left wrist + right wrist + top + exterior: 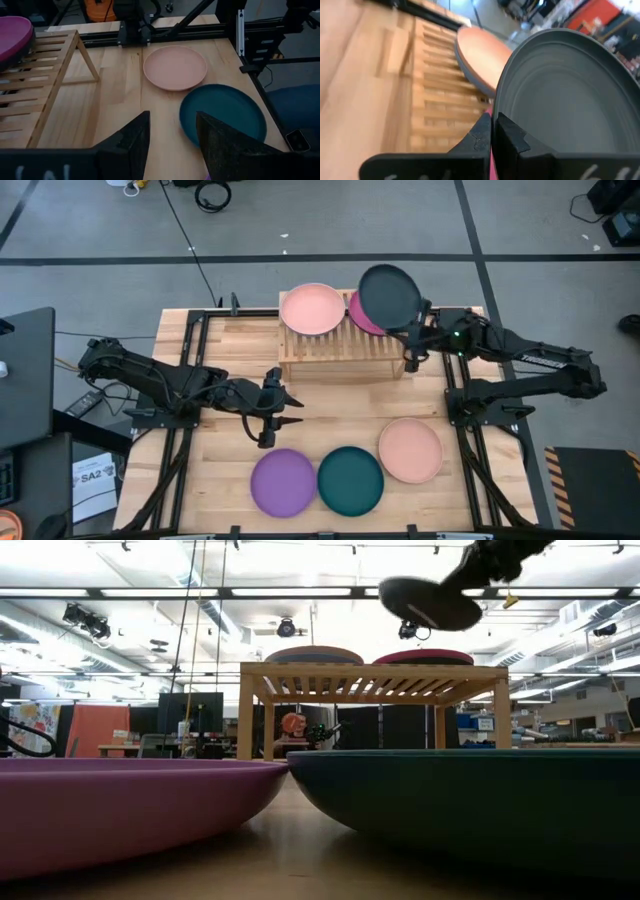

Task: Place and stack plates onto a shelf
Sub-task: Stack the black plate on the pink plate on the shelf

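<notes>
Right gripper (pixel 411 338) is clamped on the rim of a charcoal plate (pixel 390 294), jaws pinched tight w/ the edge between them, as shown in the right wrist view. Plate is carried in the air, tilted, above the right end of the shelf (pixel 340 350), over the magenta plate (pixel 358 317) already lying there. In the low view it hangs clear above the magenta one, not touching.

Left gripper (pixel 272 406) is parked over the table, just in front of the shelf, jaws partly open, nothing held.

Also on the shelf: a peach plate (pixel 312 308) at the left end; a darker edge can be made out under it in the low view, so prob. another plate underneath, can't be told for sure. On the tabletop (pixel 230 345), near the front edge: a purple plate (pixel 283 482), a dark teal plate (pixel 351 480) touching or nearly touching it, and a second peach plate (pixel 410 450) just beside the teal.

Handling, as judged: plates look stiff and light, matte finish so prob. not too slippery, but w/ a rim-only pinch the plate can swing or slip if moved fast. The edge is the only real spot to be grabbed, since they lie flat and shallow. Plate should be levelled and lowered gently onto the magenta one before release, otherwise it could slide off the stack.
</notes>
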